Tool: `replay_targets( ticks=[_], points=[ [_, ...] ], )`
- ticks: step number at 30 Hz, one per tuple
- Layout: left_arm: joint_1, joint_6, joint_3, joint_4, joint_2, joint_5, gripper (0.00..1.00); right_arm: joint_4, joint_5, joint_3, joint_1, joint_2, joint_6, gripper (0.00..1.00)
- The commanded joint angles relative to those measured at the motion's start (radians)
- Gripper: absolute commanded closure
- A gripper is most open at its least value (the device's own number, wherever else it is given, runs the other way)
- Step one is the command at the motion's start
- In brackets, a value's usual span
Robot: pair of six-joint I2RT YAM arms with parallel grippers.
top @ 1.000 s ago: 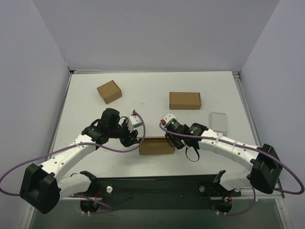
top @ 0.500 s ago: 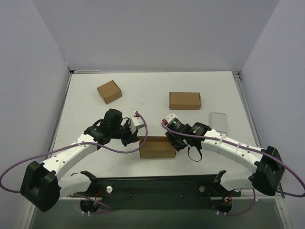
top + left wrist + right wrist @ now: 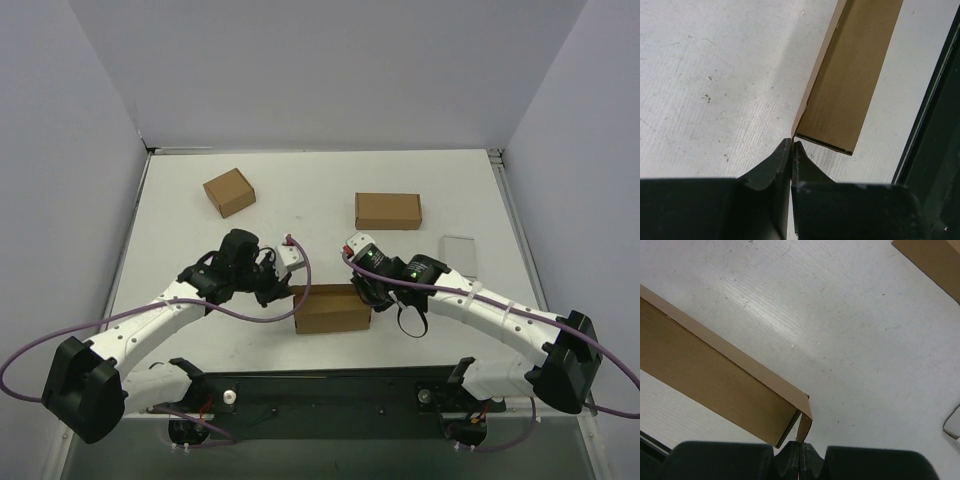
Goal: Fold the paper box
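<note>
The paper box point(image 3: 332, 309) is a brown oblong carton near the front middle of the table, between my two grippers. My left gripper point(image 3: 288, 291) is at its left end. In the left wrist view its jaws point(image 3: 791, 145) are pressed shut on the thin edge of a side flap of the box point(image 3: 847, 85). My right gripper point(image 3: 367, 297) is at the right end. In the right wrist view it point(image 3: 801, 444) is shut on a small end flap hanging from the corner of the box point(image 3: 715, 375).
A second oblong brown box point(image 3: 388, 211) lies at the back right, its corner also in the right wrist view point(image 3: 935, 260). A small squarish carton point(image 3: 229, 192) sits at the back left. A flat grey case point(image 3: 460, 254) lies at the right. The dark front rail point(image 3: 935, 150) runs beside the box.
Both grippers have edged slightly to the right. The box now looks taller in the top view, as if raised or tipped.
</note>
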Motion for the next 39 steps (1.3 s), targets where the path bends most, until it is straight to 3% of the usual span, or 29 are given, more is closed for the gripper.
replay_targets(
  ticks=[1,14,19,39],
  points=[
    [-0.016,-0.059,0.055,0.032,-0.008,-0.060,0.95,-0.044,0.019,0.043,-0.006,0.013,0.026,1.00],
    [-0.146,-0.504,0.055,0.240,0.026,-0.366,0.96,-0.022,0.226,0.105,0.081,0.088,0.206,1.00],
    [-0.151,-0.644,0.026,0.337,0.042,-0.398,0.96,0.010,0.227,0.089,0.089,0.100,0.256,1.00],
    [-0.268,-0.774,-0.071,0.446,0.074,-0.613,0.99,0.022,0.236,0.071,0.100,0.131,0.288,1.00]
  ],
)
